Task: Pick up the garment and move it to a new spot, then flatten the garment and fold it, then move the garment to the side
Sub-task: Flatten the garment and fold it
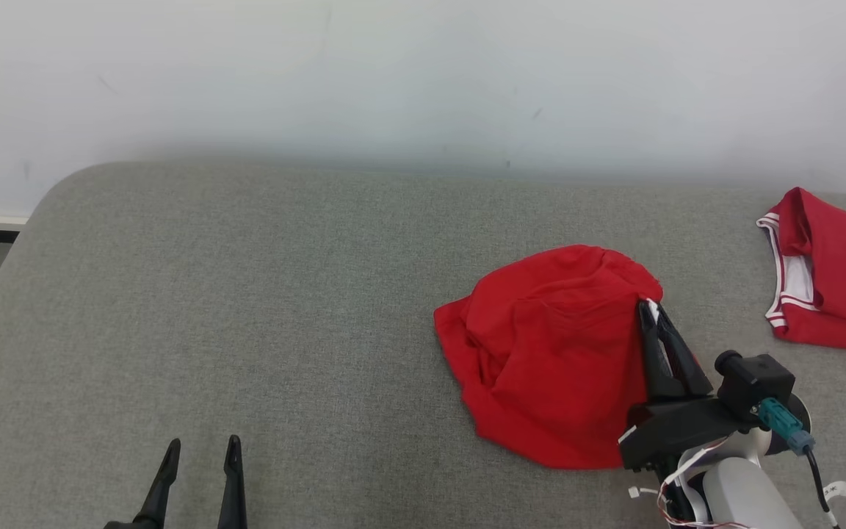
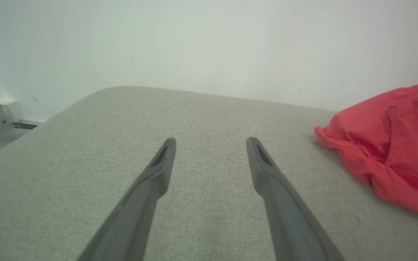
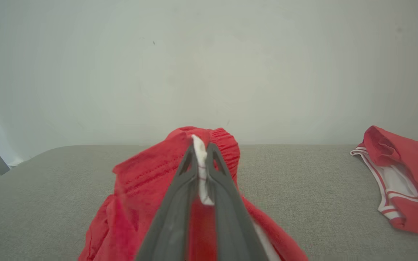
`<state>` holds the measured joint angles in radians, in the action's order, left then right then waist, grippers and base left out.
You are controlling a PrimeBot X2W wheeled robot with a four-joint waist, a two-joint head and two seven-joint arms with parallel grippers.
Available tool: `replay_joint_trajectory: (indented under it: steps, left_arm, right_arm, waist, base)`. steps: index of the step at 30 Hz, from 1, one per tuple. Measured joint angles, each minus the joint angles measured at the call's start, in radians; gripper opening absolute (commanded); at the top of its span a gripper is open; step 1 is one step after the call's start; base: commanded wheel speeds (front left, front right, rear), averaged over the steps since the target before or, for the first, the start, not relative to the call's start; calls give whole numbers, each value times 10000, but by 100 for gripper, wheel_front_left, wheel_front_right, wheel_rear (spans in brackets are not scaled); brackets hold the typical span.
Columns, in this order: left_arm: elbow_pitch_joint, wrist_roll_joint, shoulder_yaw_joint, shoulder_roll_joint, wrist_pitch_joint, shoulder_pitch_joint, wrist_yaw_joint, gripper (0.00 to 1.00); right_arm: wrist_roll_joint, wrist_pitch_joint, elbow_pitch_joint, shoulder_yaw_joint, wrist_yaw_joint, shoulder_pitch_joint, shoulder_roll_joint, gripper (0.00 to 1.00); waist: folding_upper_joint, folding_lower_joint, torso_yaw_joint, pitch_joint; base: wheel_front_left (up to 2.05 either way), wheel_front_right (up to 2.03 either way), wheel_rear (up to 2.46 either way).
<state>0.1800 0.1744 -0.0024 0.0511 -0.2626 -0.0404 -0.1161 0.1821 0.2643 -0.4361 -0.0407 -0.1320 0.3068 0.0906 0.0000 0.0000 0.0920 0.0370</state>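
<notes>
- Grey cushion (image 1: pixel 247 294), white wall (image 1: pixel 423 73) behind.
- Right gripper (image 1: pixel 652 308) pinches red garment (image 1: pixel 548 353) edge; heap at its 9 o'clock.
- Left gripper (image 1: pixel 203 441) wide, empty.
- Trimmed red cloth (image 1: pixel 834 279) cut off at 3 o'clock.

Seemingly a bare test room: grey upholstered surface (image 1: pixel 247 308) against a plain, scuffed white wall (image 1: pixel 393 73)

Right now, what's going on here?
The right gripper is shut on the edge of the crumpled red garment, pinching a white strip of it; the rest lies heaped on the grey padded surface. The left gripper is open over bare surface, holding nothing. A second red garment lies far right.
</notes>
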Motion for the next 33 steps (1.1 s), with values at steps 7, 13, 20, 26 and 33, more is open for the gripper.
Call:
replay_joint_trajectory:
  steps: [7,13,20,26,33]
  left_arm:
    - [58,0,19,0,0,-4,-61,100]
    - [71,0,-4,0,0,-4,-69,100]
    - [88,-8,-123,0,0,-6,-73,100]
    - [98,-63,-224,0,0,7,-77,100]
    - [144,-75,-376,0,0,63,-82,100]
  right_arm:
    - [-19,0,42,-38,0,-464,-61,100]
    - [-36,0,100,121,0,-669,-40,100]
    - [-69,-2,-623,445,0,-403,357,100]
    - [-69,0,-1718,487,0,753,859,100]
    - [38,-13,-3522,222,0,1983,1367,100]
  waist:
    - [0,0,-5,29]
    - [0,0,-98,35]
    - [0,-1,-161,48]
    - [0,0,-54,142]
    - [0,0,276,343]
  base:
    - [0,0,0]
    - [0,0,0]
    - [0,0,0]
    - [0,0,0]
    - [0,0,0]
